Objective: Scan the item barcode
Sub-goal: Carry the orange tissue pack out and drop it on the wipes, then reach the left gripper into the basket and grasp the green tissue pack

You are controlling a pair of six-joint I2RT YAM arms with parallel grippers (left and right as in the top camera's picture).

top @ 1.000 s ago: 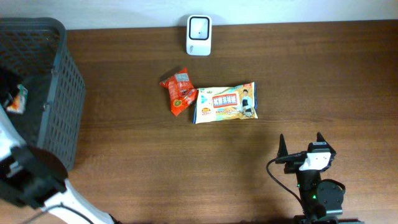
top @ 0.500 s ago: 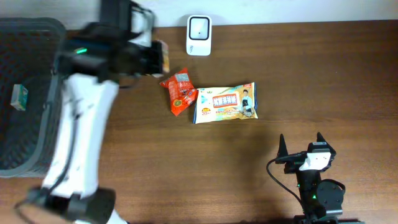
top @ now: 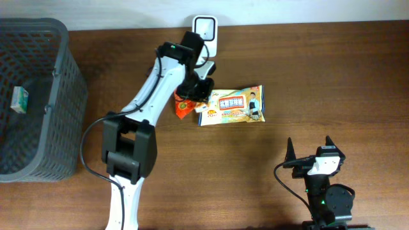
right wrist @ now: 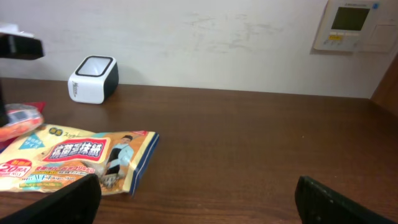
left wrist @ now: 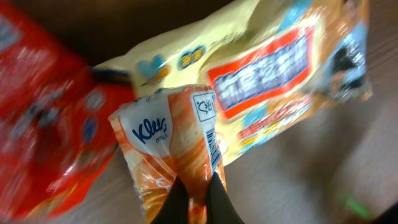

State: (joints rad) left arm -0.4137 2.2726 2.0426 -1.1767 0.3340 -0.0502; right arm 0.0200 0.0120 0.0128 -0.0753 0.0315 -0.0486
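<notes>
While the left gripper (left wrist: pixel 198 186) hangs just in front of the white box-shaped barcode scanner (top: pixel 204 27), its fingers are pressed together on the lower fold of a small orange-and-white soft tissue pack (left wrist: pixel 174 130). The pack is pinched by a thin strip of film. It is held off the brown wooden worktop (top: pixel 319 76), in front of the scanner and over two loose items that lie there: a red crinkled snack packet (top: pixel 184 102) and a long yellow wet-wipe pack (top: pixel 231 105). The tissue pack's printed barcode (left wrist: pixel 213 143) runs down one narrow side and faces the wrist camera.

The main risk, as I judge it, is a missed read. The barcode seems to point back at the gripper and not at the scanner's dark window, so the pack would need turning. The film also looks creased near the code, which could spoil the read. The shallow pinch on slippery wrapping could let the pack slide out during a wrist turn. A low pass could drag the red packet or the yellow pack along.

Far from the scanner, at the near edge, the right gripper (top: pixel 309 148) is parked with its fingers spread, holding nothing.
</notes>
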